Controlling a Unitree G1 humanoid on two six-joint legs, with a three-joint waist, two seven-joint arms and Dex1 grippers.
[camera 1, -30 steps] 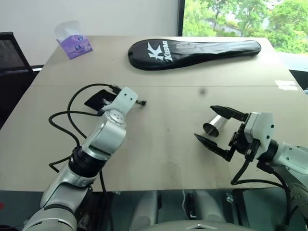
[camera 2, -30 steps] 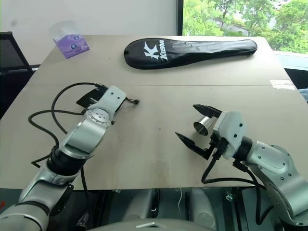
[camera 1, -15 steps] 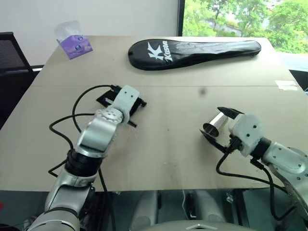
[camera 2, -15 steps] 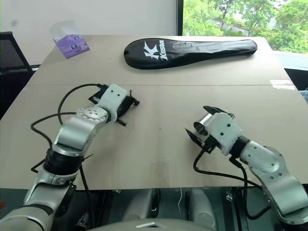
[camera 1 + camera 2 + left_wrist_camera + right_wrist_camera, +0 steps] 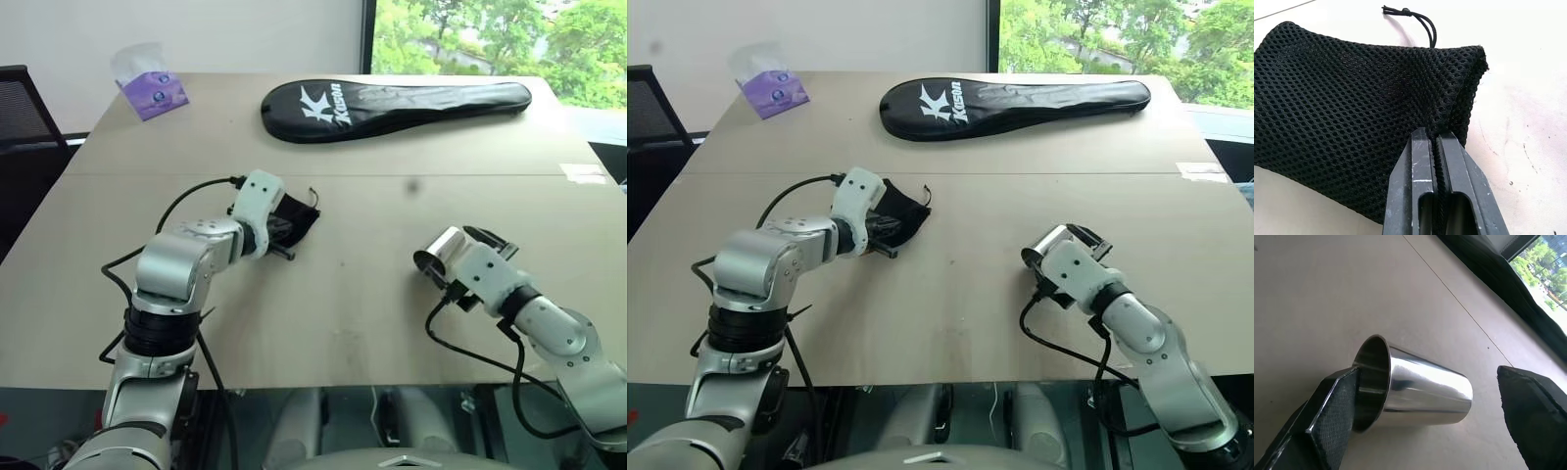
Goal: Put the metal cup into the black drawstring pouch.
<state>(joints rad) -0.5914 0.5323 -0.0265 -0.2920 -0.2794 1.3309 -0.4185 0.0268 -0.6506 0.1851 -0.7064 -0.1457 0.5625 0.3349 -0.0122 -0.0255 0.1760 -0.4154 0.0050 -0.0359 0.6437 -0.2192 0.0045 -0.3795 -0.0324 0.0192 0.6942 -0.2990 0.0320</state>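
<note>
left hand [image 5: 1436, 147] clamped on one black drawstring pouch [image 5: 1352, 112], right hand [image 5: 1435, 416] apart around one metal cup [image 5: 1415, 389]

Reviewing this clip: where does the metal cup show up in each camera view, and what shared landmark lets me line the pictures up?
Left eye view: metal cup lies on its side, right of centre, at the open right gripper.
Right eye view: metal cup, right of centre, same pose.
Left wrist view: this picture has the black drawstring pouch, not the cup.
Right wrist view: cup in the centre, between the fingers.
Shared landmark: the racket cover at the table's far edge.
</note>
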